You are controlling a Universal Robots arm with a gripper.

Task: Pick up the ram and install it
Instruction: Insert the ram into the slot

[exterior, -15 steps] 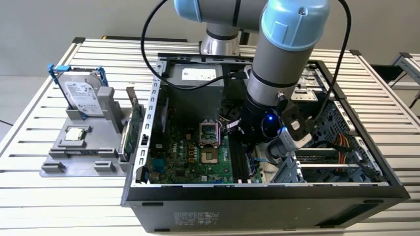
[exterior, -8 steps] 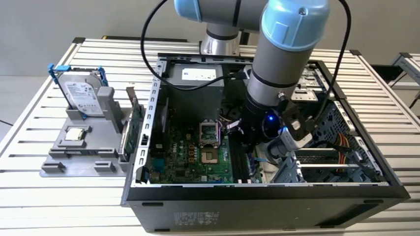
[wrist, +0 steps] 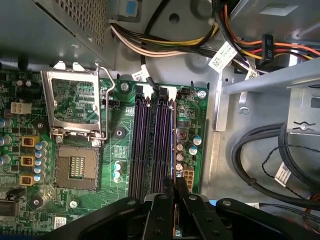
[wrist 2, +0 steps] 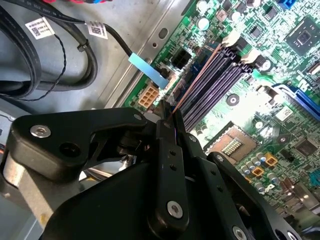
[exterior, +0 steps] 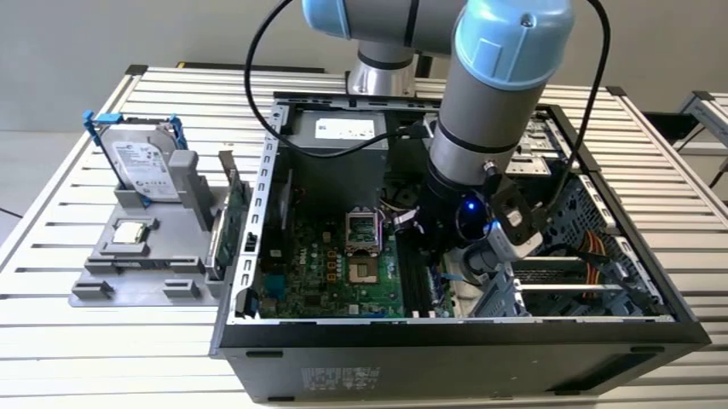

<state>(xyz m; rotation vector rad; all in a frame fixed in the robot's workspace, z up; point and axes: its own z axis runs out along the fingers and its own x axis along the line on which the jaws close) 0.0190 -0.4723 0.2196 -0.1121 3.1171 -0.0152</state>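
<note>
Exterior view: blue-and-grey robot arm [exterior: 483, 111] reaches down into the open black computer case [exterior: 455, 332] on the slatted metal worktop [exterior: 114, 324], its wrist low over the green motherboard [exterior: 330, 281] w/ the black pincer [exterior: 424, 243] near the long black memory slots [exterior: 418, 285]. Outside the case, towards the exterior view's left, a silver hard drive in a blue-tabbed frame [exterior: 142, 166] stands upright in a grey plastic holder [exterior: 142, 256]. Both wrist views show the pincer [wrist 2: 169, 116] [wrist: 175, 181] pressed together, pinching the ram [wrist 2: 197, 80] [wrist: 173, 142], a thin narrow stick seen edge-on. It sits in line w/ the outermost slot, on the side nearest the case wall. Can't tell if it's fully seated. Beside the slots, an open silver CPU socket frame [wrist: 75, 102] w/ its lever up.
</note>
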